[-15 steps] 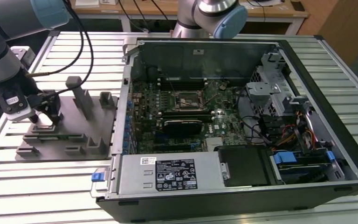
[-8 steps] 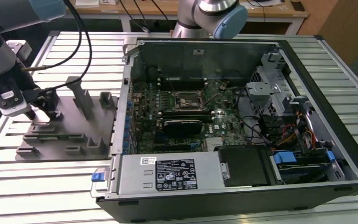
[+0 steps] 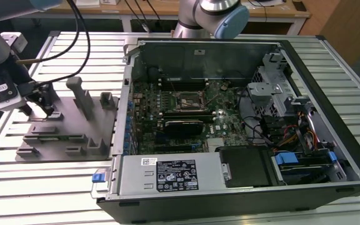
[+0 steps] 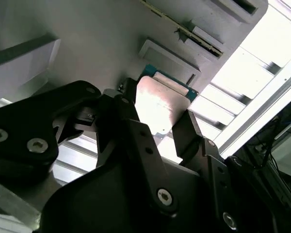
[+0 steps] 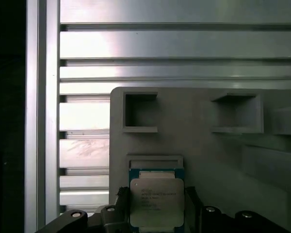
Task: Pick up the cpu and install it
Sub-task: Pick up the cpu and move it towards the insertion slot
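Gripping looks begun: the gripper (image 4: 154, 110) is narrowed onto the cpu (image 5: 156, 201), seemingly pinching its sides, at the tray (image 5: 199, 131) on the desk (image 3: 42, 187); carrying over and seating in the socket (image 3: 187, 100) remain undone

Nothing here can be read letter for letter. In the first wrist view the cpu (image 5: 156, 201) bears several short lines of dark print on its silvery top plate, too fine to make out. In the exterior view the power supply (image 3: 136, 180) at the near end of the computer case (image 3: 330, 61) carries a black label (image 3: 176, 176) with white print and small marks. A small white label (image 3: 150, 161) lies just beside it toward the exterior view's left. A pale sticker (image 3: 198, 51) sits on the case's far inner wall, its print illegible.
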`<state>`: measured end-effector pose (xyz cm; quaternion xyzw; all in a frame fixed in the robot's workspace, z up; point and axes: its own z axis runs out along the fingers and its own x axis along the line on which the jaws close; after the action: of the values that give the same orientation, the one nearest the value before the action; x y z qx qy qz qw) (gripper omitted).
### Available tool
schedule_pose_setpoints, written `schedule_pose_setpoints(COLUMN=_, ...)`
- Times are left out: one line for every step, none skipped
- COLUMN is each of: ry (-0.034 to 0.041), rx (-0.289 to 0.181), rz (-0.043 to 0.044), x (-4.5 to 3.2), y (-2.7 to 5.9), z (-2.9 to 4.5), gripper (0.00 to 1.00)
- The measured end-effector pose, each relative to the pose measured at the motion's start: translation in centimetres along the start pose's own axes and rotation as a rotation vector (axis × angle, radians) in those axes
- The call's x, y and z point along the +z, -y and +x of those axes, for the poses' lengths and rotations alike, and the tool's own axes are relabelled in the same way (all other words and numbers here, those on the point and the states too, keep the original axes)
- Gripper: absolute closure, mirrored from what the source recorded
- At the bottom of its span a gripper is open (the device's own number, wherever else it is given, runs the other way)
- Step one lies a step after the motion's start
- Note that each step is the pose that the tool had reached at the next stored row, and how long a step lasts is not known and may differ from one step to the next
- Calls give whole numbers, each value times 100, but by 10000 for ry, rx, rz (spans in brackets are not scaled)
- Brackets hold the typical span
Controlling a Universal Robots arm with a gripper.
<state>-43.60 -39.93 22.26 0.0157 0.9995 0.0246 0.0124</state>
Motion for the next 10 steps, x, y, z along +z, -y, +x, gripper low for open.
schedule_pose_setpoints(ry=0, rx=1, rz=-5, x=-24, y=-1, z=0, gripper=46)
schedule_pose_setpoints(ry=-1, rx=1, rz=-9, x=-48, y=-2, z=-1, gripper=46)
schedule_pose_setpoints(ry=0, rx=1, rz=-14, x=-73, y=-4, z=-2, gripper=46)
schedule_pose_setpoints(ry=0, rx=1, rz=-20, x=-99, y=-5, z=-2, gripper=46)
schedule_pose_setpoints(ry=0, rx=1, rz=-28, x=-127, y=-6, z=-3, gripper=46)
schedule_pose_setpoints(ry=1, rx=1, rz=-34, x=-149, y=-8, z=-3, gripper=46)
schedule_pose_setpoints(ry=2, rx=1, rz=-37, x=-172, y=-8, z=-4, gripper=46)
schedule_pose_setpoints(ry=4, rx=1, rz=-44, x=-196, y=-10, z=-4, gripper=46)
schedule_pose_setpoints(ry=5, rx=1, rz=-50, x=-224, y=-11, z=-5, gripper=46)
schedule_pose_setpoints(ry=7, rx=1, rz=-58, x=-252, y=-12, z=-6, gripper=46)
